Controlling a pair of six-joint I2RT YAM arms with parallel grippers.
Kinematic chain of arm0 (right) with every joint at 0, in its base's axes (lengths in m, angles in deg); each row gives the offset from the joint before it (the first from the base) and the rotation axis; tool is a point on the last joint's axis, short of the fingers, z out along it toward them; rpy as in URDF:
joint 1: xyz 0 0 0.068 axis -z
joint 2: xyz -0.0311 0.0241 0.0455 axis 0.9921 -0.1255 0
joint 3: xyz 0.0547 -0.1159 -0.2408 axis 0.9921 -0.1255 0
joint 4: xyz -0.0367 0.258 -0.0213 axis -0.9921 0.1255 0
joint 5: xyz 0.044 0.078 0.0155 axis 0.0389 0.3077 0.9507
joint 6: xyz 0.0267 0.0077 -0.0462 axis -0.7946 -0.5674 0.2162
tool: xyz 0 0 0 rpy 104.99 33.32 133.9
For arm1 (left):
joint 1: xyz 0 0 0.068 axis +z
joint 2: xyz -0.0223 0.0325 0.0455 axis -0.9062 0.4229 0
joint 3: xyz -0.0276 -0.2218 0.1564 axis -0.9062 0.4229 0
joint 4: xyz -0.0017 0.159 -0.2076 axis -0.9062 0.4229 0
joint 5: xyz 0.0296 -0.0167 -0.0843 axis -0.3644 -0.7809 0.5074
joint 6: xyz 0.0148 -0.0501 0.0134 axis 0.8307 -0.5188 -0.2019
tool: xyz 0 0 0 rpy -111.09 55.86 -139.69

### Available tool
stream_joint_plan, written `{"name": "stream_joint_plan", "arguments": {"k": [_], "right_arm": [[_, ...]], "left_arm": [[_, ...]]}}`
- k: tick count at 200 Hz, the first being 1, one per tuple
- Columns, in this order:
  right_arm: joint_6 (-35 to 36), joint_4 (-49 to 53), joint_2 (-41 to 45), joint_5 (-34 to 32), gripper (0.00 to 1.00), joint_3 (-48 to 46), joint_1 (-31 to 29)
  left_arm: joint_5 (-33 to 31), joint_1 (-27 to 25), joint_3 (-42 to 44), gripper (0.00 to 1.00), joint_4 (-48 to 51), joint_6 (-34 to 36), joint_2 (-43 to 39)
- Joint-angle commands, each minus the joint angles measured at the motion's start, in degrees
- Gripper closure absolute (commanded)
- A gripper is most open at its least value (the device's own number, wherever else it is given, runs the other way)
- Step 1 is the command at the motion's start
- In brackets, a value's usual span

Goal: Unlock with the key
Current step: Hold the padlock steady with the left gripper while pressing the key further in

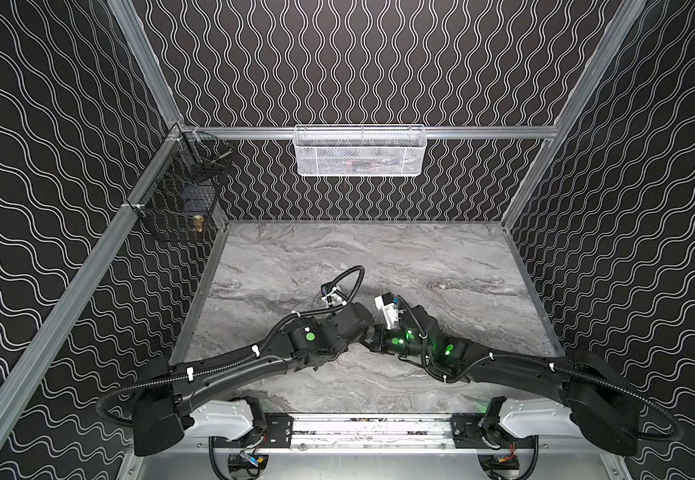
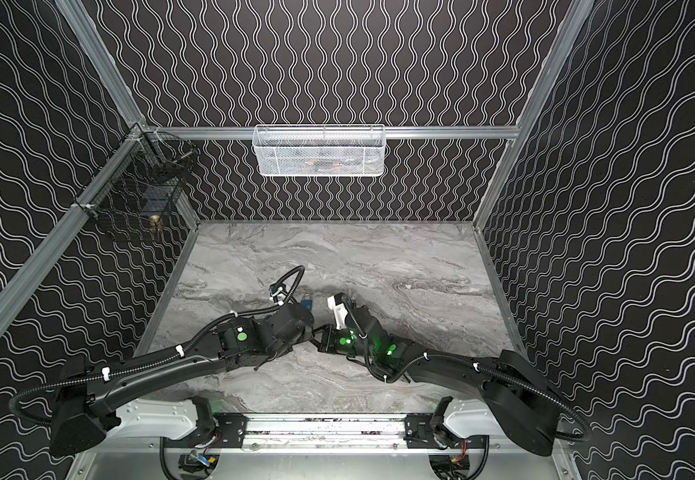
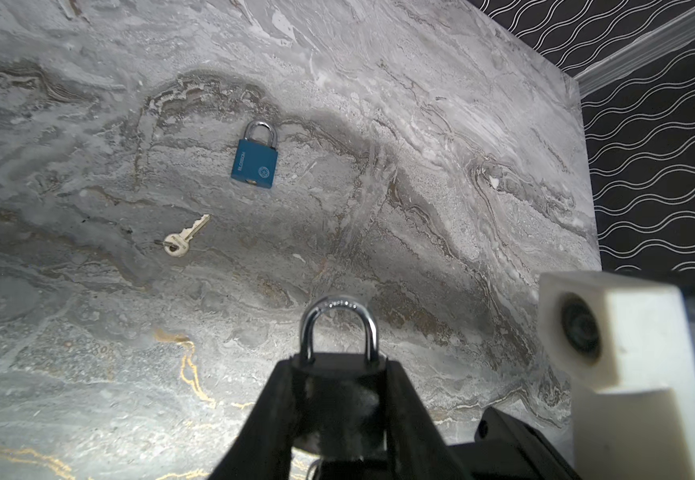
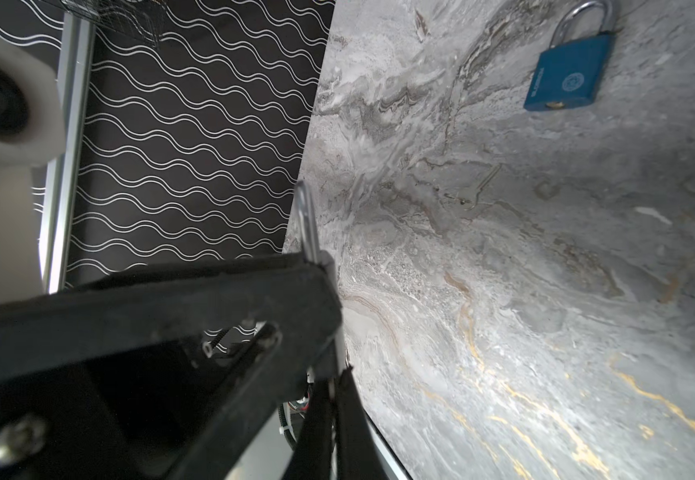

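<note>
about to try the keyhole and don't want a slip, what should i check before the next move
1. Held padlock clamped in left gripper: ok
2. Its shackle seated, lock not yet open: ok
3. Right gripper shut: ok; key in it: cannot tell
4. Held padlock's keyhole in view: not ok
5. Loose key and blue padlock lying apart on table: ok

The white word "BLOSSOM" was read along one edge of the blue rectangular metal padlock (image 3: 254, 164), beside a round emblem.
</note>
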Motion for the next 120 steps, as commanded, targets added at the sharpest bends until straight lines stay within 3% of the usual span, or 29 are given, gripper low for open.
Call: {"name": "stream_joint_plan", "arguments": {"k": [1, 50, 120], "right_arm": [[0.8, -7.1, 0.1, -6.7, 1.00, 1.0, 0.5], [2.3, -6.7, 1.5, -4.9, 1.00, -0.4, 0.5], [5.6, -6.5, 4.5, -2.0, 0.73, -2.4, 0.3]], "left_arm": [[5.7, -0.4, 0.0, 0.87, 4.4, -0.2, -0.2], [1.0, -0.3, -2.1, 0.87, 4.7, 1.5, -0.6], [-3.7, 1.3, -3.9, 0.87, 0.8, 2.2, 0.3]]}}
